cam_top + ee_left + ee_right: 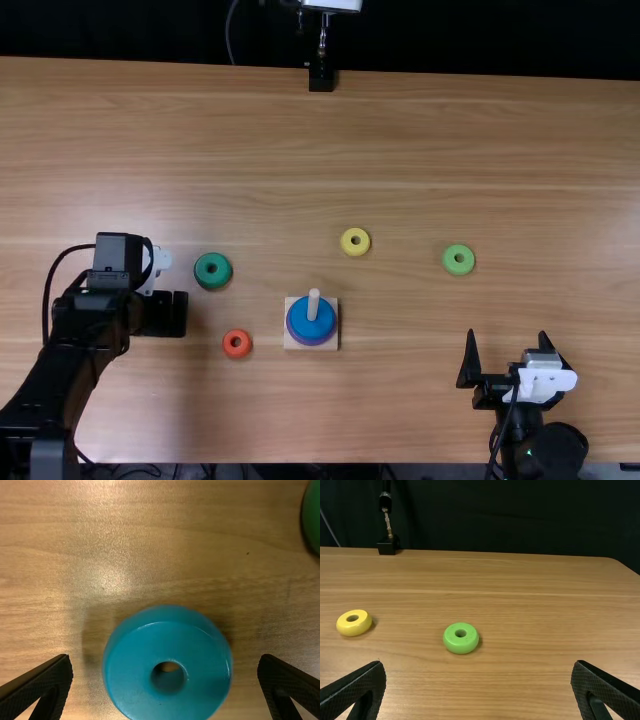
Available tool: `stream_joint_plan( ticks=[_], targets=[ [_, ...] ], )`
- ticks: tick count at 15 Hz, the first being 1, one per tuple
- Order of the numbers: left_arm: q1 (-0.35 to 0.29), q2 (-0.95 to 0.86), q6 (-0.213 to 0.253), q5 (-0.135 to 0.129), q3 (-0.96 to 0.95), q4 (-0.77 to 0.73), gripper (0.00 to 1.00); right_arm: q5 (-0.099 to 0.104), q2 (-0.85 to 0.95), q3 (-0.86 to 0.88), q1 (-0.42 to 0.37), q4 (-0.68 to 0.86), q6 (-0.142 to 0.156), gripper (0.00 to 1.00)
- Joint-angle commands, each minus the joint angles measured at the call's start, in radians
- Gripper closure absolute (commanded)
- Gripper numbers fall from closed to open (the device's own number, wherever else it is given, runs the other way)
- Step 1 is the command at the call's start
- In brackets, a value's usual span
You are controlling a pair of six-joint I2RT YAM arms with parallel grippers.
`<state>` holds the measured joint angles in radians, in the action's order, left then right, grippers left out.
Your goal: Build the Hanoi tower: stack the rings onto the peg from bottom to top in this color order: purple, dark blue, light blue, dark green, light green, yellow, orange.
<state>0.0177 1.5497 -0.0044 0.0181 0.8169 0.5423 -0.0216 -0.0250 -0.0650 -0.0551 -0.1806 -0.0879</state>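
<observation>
The wooden base [290, 343] carries an upright peg [313, 303] with a purple ring [307, 343] under a dark blue ring [322, 322]. My left gripper [155, 270] points down at the left. In the left wrist view my left gripper [165, 661] is open, its fingers on either side of a light blue ring [125, 680]. A dark green ring [201, 272], an orange ring [229, 345], a yellow ring [347, 247] and a light green ring [451, 265] lie loose. My right gripper [508, 340], at the near right, stands open; in its wrist view the right gripper [479, 665] holds nothing.
At the table's far edge a black stand [321, 78] rises in the middle. The orange ring lies between the left arm and the peg base. Bare wood [400, 400] separates the peg base from the right arm.
</observation>
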Motion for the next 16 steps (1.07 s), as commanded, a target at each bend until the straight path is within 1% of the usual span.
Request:
stream_joint_plan(
  ticks=[1,14,16],
  targets=[
    [-0.019,0.013,-0.001,-0.009,-0.002,-0.003,0.00,0.009,0.013,0.030,-0.006,-0.005,-0.002,0.00],
    [-0.027,0.027,-0.005,-0.007,-0.004,-0.001,0.00,0.009,0.011,0.030,-0.006,-0.005,-0.002,0.00],
    [-0.030,0.027,-0.007,-0.007,-0.004,-0.008,0.16,0.009,0.013,0.030,-0.006,-0.005,-0.002,0.00]
  ],
)
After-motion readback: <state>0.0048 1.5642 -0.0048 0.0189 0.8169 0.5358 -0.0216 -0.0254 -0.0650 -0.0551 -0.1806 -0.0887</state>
